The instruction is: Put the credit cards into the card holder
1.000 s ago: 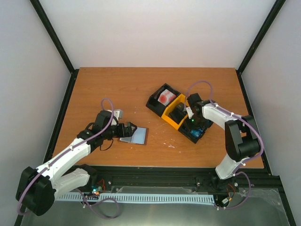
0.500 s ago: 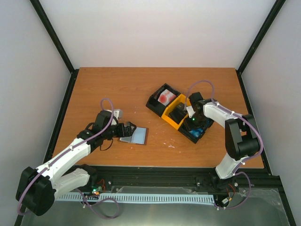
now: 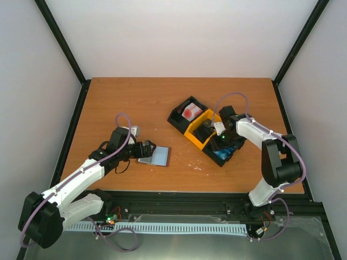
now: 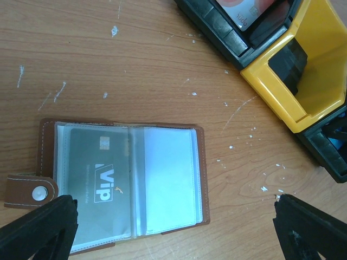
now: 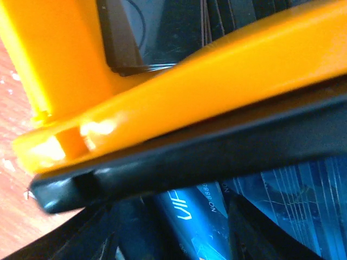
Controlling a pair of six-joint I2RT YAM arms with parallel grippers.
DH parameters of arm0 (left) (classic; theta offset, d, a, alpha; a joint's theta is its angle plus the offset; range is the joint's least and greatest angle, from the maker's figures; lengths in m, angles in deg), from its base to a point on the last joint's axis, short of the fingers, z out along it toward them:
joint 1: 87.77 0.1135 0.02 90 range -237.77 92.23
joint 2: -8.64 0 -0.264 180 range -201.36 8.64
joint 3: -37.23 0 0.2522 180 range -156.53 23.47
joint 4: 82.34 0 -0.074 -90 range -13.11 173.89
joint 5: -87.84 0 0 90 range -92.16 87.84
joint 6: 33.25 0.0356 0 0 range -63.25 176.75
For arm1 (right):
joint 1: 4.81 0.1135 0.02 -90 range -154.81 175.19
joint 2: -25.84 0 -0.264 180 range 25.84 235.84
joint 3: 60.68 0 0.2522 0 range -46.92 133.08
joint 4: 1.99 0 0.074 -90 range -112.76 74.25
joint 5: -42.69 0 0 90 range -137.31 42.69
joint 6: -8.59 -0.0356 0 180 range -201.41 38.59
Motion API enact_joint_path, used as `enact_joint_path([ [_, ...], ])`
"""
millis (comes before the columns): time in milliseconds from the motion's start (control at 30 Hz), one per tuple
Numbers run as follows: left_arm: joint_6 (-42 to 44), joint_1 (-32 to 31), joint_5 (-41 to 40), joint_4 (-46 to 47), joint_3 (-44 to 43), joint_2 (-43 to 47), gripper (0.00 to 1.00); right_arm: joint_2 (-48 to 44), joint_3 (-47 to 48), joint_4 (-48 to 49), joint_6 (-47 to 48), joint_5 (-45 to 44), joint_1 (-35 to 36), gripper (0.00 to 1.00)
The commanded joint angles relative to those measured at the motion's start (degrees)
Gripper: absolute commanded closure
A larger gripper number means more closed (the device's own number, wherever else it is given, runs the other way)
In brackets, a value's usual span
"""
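On the wooden surface (image 3: 135,103), the black-and-yellow tray (image 3: 193,138) has the right fingers (image 3: 219,142) down in its nearest compartment among the blue credit cards (image 5: 190,222). We judge this the pick-up step, though we cannot tell whether they grip one. Next, a card must lift clear of the tray wall. The card holder (image 4: 124,184) lies open left of the tray with one grey card (image 4: 100,179) pocketed and the left fingers (image 3: 147,148) wide beside it. The yellow compartment holds black cards (image 5: 157,32).

The brown card holder (image 4: 162,179), pale grey-blue inside, showed a grey, white-lettered card (image 4: 95,173) at nine o'clock. The tray (image 4: 325,54) was black and yellow, its cards (image 5: 195,216) blue, black, and red-and-white.
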Motion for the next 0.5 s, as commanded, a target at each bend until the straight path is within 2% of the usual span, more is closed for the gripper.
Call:
enact_joint_path([
  [0, -0.1, 0.5, -1.1, -0.5, -2.1, 0.1, 0.0, -3.6, -1.4, -1.0, 0.2, 3.8, 0.1, 0.48],
  [467, -0.2, 0.5, -2.3, -1.0, -2.2, 0.4, 0.0, -4.6, 0.0, -4.0, -1.0, 6.8, 0.8, 0.68],
])
